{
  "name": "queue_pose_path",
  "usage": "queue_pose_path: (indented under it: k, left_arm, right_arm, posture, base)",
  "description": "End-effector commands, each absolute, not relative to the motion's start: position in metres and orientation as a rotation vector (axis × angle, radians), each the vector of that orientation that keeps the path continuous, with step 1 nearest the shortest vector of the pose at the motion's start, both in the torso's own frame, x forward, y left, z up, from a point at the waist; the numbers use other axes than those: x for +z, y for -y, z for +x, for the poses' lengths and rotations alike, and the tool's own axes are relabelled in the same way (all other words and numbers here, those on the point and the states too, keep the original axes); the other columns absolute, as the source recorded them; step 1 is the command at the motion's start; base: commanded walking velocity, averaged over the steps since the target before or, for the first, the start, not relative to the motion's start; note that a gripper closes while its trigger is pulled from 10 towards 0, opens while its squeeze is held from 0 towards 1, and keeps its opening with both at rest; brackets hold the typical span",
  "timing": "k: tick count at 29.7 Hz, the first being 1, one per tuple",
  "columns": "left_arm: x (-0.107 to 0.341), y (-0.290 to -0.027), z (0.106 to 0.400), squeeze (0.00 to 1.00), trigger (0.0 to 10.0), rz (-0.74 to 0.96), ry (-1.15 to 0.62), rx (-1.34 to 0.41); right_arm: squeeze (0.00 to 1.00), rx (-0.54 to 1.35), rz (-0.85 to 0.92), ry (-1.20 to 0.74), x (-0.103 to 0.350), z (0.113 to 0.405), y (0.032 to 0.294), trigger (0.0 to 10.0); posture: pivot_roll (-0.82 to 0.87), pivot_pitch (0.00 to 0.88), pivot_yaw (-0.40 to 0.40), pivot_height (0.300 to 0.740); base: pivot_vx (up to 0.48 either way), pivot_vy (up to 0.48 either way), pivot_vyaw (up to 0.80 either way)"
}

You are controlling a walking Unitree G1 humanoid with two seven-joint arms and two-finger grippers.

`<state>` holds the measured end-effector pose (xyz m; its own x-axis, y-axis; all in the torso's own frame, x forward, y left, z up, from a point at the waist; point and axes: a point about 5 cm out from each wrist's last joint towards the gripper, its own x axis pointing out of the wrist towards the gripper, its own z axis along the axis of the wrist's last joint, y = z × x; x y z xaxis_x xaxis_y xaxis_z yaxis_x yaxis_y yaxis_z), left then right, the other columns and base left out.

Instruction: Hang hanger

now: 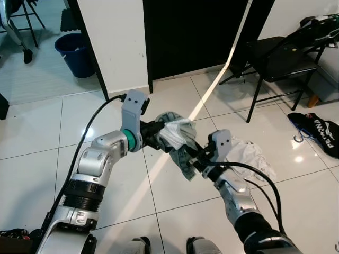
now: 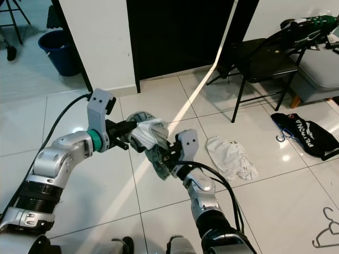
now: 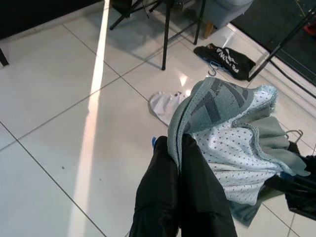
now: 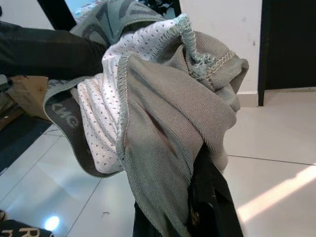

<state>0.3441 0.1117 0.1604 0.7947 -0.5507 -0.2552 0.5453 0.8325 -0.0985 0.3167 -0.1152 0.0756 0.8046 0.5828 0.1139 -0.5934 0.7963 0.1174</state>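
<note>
Right gripper (image 1: 197, 160) clenched on near end of grey-green garment (image 1: 177, 138).
Left gripper (image 1: 157, 133) clamped on its far-left edge; bundle stretched between both above floor.

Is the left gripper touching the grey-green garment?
Touching. In the left wrist view the left gripper's black fingers are closed together with an edge of the grey-green garment pinched between them.

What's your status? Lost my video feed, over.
Left gripper and right gripper both shut on grey-green garment, held between them above the tiles. Bare wire hanger lies on floor, right. No rail seen.
</note>
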Motion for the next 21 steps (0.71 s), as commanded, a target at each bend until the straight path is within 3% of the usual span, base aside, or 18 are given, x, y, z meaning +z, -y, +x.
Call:
queue_pose_path:
  k: [1,13,21]
  left_arm:
    - [0.157,-0.117,0.343,0.0,10.0,-0.012,-0.283,-0.563]
    - [0.154,-0.125,0.343,0.0,10.0,-0.015,-0.295,-0.554]
    - [0.156,-0.123,0.34,0.0,10.0,-0.008,-0.29,-0.611]
  right_arm:
    - [0.0,0.632,0.193,0.069,0.073,0.313,0.122,0.0]
    - [0.0,0.824,0.395,-0.002,0.072,0.3,0.122,0.0]
    - [0.0,0.894,0.389,-0.056,0.068,0.291,0.129,0.0]
  posture:
    - [0.01,0.072,0.052,0.74]
    - [0.01,0.067,0.066,0.74]
    - [0.02,0.07,0.061,0.74]
  base:
    - [0.0,0.0,0.0]
    - [0.0,0.0,0.0]
    - [0.0,0.0,0.0]
